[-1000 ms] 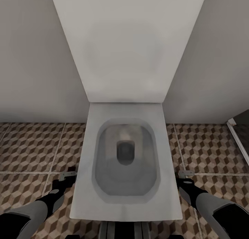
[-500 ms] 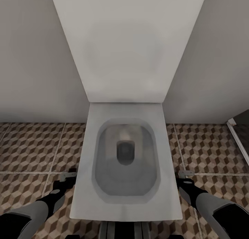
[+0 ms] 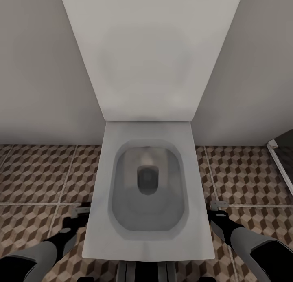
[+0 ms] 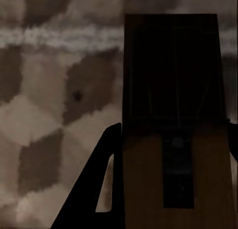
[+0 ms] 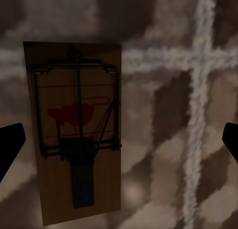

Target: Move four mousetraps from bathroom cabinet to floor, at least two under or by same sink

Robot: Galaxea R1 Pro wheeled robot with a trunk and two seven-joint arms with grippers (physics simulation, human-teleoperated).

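The left gripper hangs low beside the toilet, clamped on a mousetrap whose wooden board fills the space between its fingers, just above the cube-patterned bathroom floor. On the toilet's other side, the right gripper has its dark fingers spread wide and grasps nothing; beneath it a second mousetrap lies flat on the tiles, wire frame and red mark facing up, near a crossing of pale grout lines.
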